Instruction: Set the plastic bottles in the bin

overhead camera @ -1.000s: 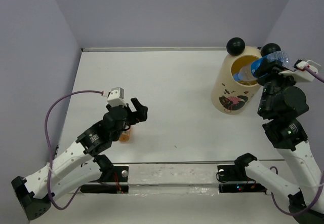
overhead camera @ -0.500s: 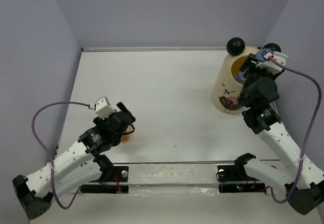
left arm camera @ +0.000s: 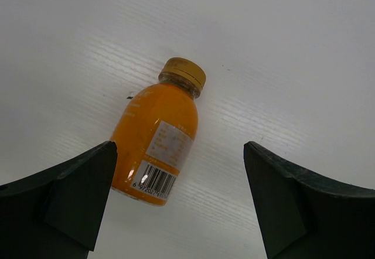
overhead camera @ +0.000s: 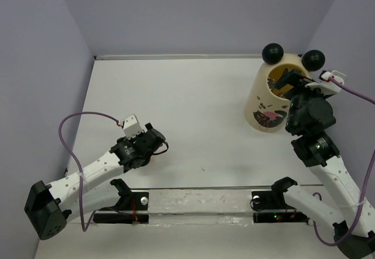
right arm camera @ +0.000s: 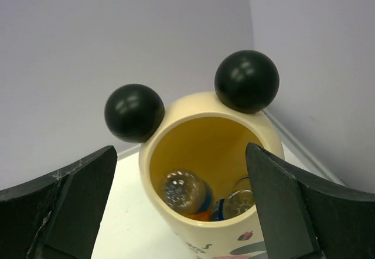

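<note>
Across the white bench (overhead camera: 193, 95) the two arms reach opposite ways: the left arm (overhead camera: 94, 174) lies low over the near left part, and the right arm (overhead camera: 319, 147) stands up at the far right corner. Beside that right arm is the cream bin (overhead camera: 263, 106), upright, with two black ball ears (overhead camera: 272, 52) on its rim and a dark-and-pink print on its side. Above the bin's mouth hangs the right hand (overhead camera: 288, 80), its fingers spread wide with nothing between them. Looking down past it, I can see a clear bottle (right arm camera: 183, 190) at the bottom of the bin, a second bottle (right arm camera: 237, 199) next to it, and slivers of blue and orange between the two. The left hand (overhead camera: 157, 143) is spread just as wide, low over the bench. Between its fingers an orange bottle (left arm camera: 153, 142) lies on its side on the bench, well apart from the bin. It sits hard by one finger and well clear of the other, not pinched. Its white barcode label faces up, and its gold cap (left arm camera: 184, 73) points away from the wrist.
</note>
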You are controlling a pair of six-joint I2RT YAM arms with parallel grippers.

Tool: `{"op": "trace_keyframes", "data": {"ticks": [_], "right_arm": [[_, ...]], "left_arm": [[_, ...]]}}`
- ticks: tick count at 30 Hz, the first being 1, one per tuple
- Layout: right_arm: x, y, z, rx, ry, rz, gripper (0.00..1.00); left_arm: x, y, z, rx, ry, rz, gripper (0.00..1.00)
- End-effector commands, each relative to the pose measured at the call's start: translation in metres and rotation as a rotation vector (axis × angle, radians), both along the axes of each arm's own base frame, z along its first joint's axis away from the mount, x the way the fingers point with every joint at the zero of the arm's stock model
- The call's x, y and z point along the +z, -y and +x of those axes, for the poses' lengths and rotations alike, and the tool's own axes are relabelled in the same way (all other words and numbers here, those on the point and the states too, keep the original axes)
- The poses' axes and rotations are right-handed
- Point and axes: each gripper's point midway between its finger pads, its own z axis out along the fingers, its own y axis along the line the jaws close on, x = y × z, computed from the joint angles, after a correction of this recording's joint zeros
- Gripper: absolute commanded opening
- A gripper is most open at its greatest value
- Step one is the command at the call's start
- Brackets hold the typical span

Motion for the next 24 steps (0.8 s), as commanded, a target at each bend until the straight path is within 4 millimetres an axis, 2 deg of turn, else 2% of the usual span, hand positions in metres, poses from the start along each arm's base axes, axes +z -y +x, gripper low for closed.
{"op": "trace_keyframes", "data": {"ticks": [1,8,13,15,19,24], "right_arm": [[0.016,-0.012,-0.014,0.117,0.053,0.087,0.96],[0.017,-0.025,-0.018,0.21,0.05,0.104,0.96],[0.018,-0.049,-0.016,0.335,0.046,0.131,0.96],[0.015,-0.059,-0.013,0.38,0.035,0.131,0.96],[0.017,-0.074,-0.011,0.453,0.032,0.149,0.96],[0.027,-0.084,-0.013,0.512,0.047,0.154,0.96]], "left_arm": [[-0.008,0.004,0.001,-0.011,-0.053,0.042,0.99],[-0.019,0.01,-0.001,-0.039,-0.101,0.057,0.99],[-0.026,0.014,-0.003,-0.062,-0.119,0.045,0.98],[-0.028,0.019,-0.002,-0.076,-0.116,0.025,0.95],[-0.041,0.024,-0.004,-0.096,-0.122,-0.011,0.83],[-0.041,0.017,-0.002,-0.062,-0.099,0.004,0.83]]}}
